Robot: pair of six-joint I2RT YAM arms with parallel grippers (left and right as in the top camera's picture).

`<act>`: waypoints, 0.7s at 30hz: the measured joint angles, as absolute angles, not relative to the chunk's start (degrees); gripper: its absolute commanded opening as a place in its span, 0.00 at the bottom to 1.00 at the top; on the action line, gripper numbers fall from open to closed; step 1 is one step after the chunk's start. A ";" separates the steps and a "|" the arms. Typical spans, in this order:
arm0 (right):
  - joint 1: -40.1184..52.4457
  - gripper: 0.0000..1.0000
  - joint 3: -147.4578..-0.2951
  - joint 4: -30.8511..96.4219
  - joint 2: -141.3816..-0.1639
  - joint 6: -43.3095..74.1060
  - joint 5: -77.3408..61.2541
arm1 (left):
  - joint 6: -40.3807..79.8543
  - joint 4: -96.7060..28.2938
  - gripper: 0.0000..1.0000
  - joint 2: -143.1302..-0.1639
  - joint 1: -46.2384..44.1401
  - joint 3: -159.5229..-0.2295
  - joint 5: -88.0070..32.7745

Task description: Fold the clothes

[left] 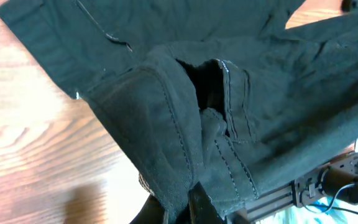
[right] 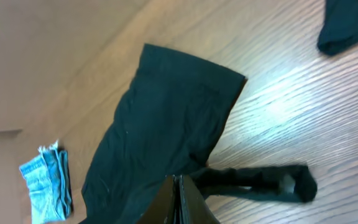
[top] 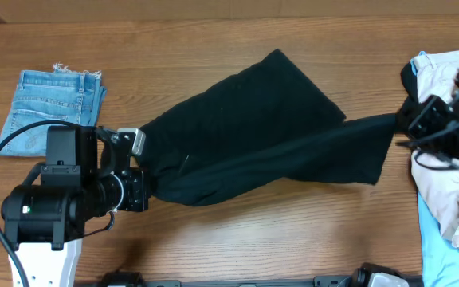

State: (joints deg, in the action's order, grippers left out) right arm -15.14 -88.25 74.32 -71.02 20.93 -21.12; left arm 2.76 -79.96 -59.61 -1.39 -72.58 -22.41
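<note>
The black shorts [top: 253, 127] are stretched across the middle of the table, one wide leg lying flat toward the back and the rest pulled taut between my two grippers. My left gripper [top: 140, 174] is shut on a stitched edge of the shorts at their left end, with the fabric pinched between its fingers [left: 194, 199]. My right gripper [top: 401, 123] is shut on the right end of the shorts, which hang lifted off the table. In the right wrist view the closed fingers [right: 178, 190] sit over the shorts [right: 166, 118]. The tag and inner waistband are hidden.
Folded light-blue denim shorts [top: 50, 108] lie at the far left, also in the right wrist view [right: 45, 183]. A beige garment [top: 445, 187] is piled at the right edge over something light blue [top: 435, 247]. A dark cloth [right: 347, 25] sticks out at its left side.
</note>
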 measured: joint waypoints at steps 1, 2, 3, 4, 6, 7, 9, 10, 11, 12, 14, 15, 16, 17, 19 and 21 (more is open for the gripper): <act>-14.94 0.04 -88.25 74.22 -72.36 20.93 -21.23 | 2.76 -80.25 0.04 -60.07 -1.39 -72.58 -22.35; -14.90 0.04 -88.25 74.11 -73.60 20.84 -21.45 | 2.76 -80.42 0.04 -60.66 -1.39 -72.58 -22.35; -14.90 0.04 -88.23 73.78 -74.00 20.80 -21.61 | 2.76 -80.47 0.05 -61.21 -1.39 -72.58 -22.35; -14.90 0.04 -88.23 73.23 -74.00 20.75 -21.67 | 2.76 -80.49 0.05 -61.67 -1.39 -72.58 -22.39; -14.90 0.04 -88.23 72.60 -73.82 20.73 -21.69 | 2.76 -80.36 0.04 -62.26 -1.39 -72.58 -22.74; -14.90 0.04 -88.23 72.40 -73.82 20.75 -21.69 | 2.76 -80.25 0.04 -62.39 -1.39 -72.58 -22.81; -14.90 0.04 -88.23 71.88 -73.82 20.75 -21.65 | 2.76 -80.16 0.13 -62.61 -1.39 -72.58 -23.24; -14.90 0.04 -88.23 71.64 -73.82 20.75 -21.63 | 2.76 -80.16 0.18 -62.61 -1.39 -72.58 -23.83; -14.90 0.04 -88.23 71.46 -73.82 20.73 -21.63 | 2.94 -80.09 0.20 -62.61 -1.39 -72.58 -24.51; -14.90 0.04 -88.23 71.33 -73.82 20.75 -21.54 | 2.46 -79.99 0.15 -62.61 -1.39 -72.58 -25.12; -14.90 0.04 -88.23 71.02 -73.82 20.75 -21.41 | 2.50 -79.66 0.04 -62.61 -1.39 -72.58 -26.28; -14.90 0.04 -88.23 70.91 -73.82 20.73 -21.39 | 2.76 -79.64 0.04 -62.65 -1.39 -72.58 -26.63; -14.92 0.04 -88.23 70.63 -73.82 20.75 -21.37 | 2.48 -79.46 0.04 -62.65 -1.39 -72.58 -26.85; -14.90 0.04 -88.23 70.46 -73.82 20.73 -21.37 | 2.57 -79.26 0.04 -62.65 -1.39 -72.58 -27.05; -14.90 0.04 -88.23 70.22 -73.82 20.73 -21.37 | 2.57 -79.26 0.20 -62.65 -1.39 -72.58 -27.29; -14.90 0.04 -88.23 70.04 -73.82 20.73 -21.19 | 2.46 -79.29 0.04 -62.85 -1.39 -72.58 -27.46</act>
State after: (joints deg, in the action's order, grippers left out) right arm -14.90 -88.23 70.04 -73.82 20.73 -21.19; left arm 2.46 -79.29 -62.85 -1.39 -72.58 -27.46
